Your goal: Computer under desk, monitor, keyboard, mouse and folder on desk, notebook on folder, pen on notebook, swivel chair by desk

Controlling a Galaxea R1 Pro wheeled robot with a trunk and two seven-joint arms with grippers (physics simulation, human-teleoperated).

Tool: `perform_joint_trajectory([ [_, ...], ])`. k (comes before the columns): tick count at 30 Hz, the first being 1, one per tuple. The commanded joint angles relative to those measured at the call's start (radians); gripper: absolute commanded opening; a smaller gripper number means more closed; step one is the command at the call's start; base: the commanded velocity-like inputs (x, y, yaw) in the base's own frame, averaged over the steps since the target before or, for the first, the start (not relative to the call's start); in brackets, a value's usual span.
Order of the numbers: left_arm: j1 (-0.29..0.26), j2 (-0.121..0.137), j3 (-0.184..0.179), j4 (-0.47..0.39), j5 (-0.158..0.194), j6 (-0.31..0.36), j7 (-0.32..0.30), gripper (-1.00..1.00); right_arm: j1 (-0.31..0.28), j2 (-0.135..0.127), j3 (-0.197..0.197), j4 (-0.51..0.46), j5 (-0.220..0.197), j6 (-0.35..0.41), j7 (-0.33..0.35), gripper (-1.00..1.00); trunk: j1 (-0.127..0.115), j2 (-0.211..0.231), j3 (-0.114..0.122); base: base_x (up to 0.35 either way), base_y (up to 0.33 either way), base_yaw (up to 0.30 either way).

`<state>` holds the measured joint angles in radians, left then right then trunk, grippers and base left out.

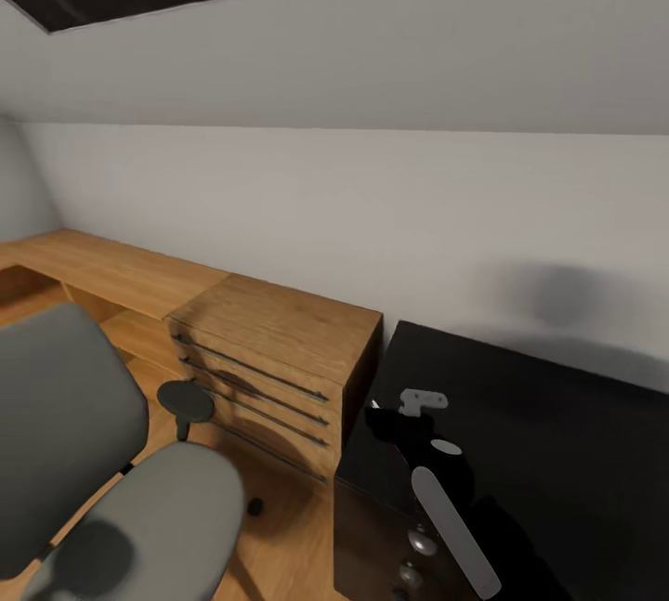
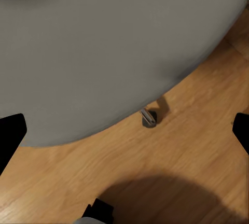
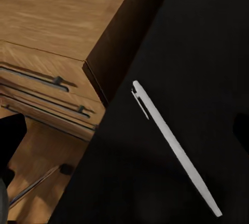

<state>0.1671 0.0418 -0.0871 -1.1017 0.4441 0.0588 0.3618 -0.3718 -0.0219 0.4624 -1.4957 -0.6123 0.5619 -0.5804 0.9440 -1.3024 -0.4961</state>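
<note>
The swivel chair (image 1: pixel 139 508), with its grey seat and back and a black armrest (image 1: pixel 186 399), stands at the lower left. My left gripper (image 2: pixel 124 130) hangs open above the seat's edge (image 2: pixel 104 42) and the wooden floor. The black desk (image 1: pixel 539 415) lies at the right. My right gripper (image 3: pixel 124 130) is open a little above it. A slim white pen (image 3: pixel 174 146) lies flat on the desk top (image 3: pixel 197 42) below the spread fingers, near the desk's edge. My right arm (image 1: pixel 409 429) reaches over that desk corner. The monitor, keyboard and folder are out of view.
A low oak drawer unit (image 1: pixel 269 369) with dark bar handles stands between chair and desk, a narrow gap from the desk's side. An oak shelf top (image 1: pixel 102 267) runs along the white wall to the left. A chair caster (image 2: pixel 149 117) rests on the wooden floor (image 2: pixel 171 156).
</note>
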Motion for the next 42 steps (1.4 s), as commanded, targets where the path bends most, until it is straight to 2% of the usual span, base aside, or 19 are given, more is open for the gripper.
perform_joint_trajectory([
  [1, 0.0, 0.001, -0.003, -0.003, 0.005, 0.004, 0.008, 1.0, -0.001, -0.001, 0.002, -0.001, -0.009, 0.001, -0.01, 1.0, 0.0, -0.001, -0.001, 0.22, -0.195, 0.121],
  [17, 0.0, 0.0, -0.002, -0.008, 0.004, 0.001, 0.006, 1.0, -0.001, -0.004, 0.004, 0.0, -0.006, 0.001, -0.005, 1.0, 0.0, -0.001, -0.001, 0.065, -0.059, 0.021],
  [18, 0.0, -0.001, -0.007, -0.03, 0.004, 0.003, 0.005, 1.0, -0.002, -0.004, 0.004, 0.056, 0.044, 0.002, -0.002, 1.0, 0.0, -0.001, -0.001, 0.0, 0.0, 0.0],
  [23, 0.0, -0.002, -0.008, -0.12, 0.004, 0.01, 0.006, 1.0, -0.032, 0.009, 0.004, 0.165, 0.092, 0.004, -0.001, 1.0, 0.0, -0.001, -0.001, 0.0, 0.0, 0.0],
  [30, 0.0, -0.005, -0.009, -0.208, 0.003, 0.073, 0.007, 1.0, -0.177, 0.034, 0.005, 0.334, 0.11, 0.007, 0.01, 1.0, 0.0, -0.001, -0.001, 0.0, 0.0, 0.0],
  [31, 0.0, -0.006, -0.009, -0.234, 0.003, 0.101, 0.008, 1.0, -0.223, 0.037, 0.004, 0.392, 0.111, 0.007, 0.022, 1.0, 0.0, -0.001, -0.001, 0.0, 0.0, 0.0],
  [34, 0.0, -0.007, -0.009, -0.274, 0.003, 0.139, 0.009, 1.0, -0.288, 0.039, 0.004, 0.488, 0.113, 0.007, 0.055, 1.0, 0.0, -0.001, -0.001, 0.0, 0.0, 0.0],
  [37, 0.0, -0.008, -0.01, -0.381, 0.002, 0.195, 0.011, 1.0, -0.429, 0.042, 0.005, 0.721, 0.119, 0.001, 0.186, 1.0, 0.0, -0.001, -0.001, 0.0, 0.0, 0.0],
  [40, 0.0, -0.008, -0.01, -0.425, 0.002, 0.232, 0.012, 1.0, -0.472, 0.043, 0.005, 0.806, 0.133, -0.004, 0.247, 1.0, 0.0, -0.001, -0.001, 0.0, 0.0, 0.0],
  [42, 0.0, -0.008, -0.01, -0.462, 0.002, 0.278, 0.012, 1.0, -0.497, 0.045, 0.005, 0.87, 0.16, -0.01, 0.303, 1.0, 0.0, -0.001, -0.001, 0.0, 0.0, 0.0],
])
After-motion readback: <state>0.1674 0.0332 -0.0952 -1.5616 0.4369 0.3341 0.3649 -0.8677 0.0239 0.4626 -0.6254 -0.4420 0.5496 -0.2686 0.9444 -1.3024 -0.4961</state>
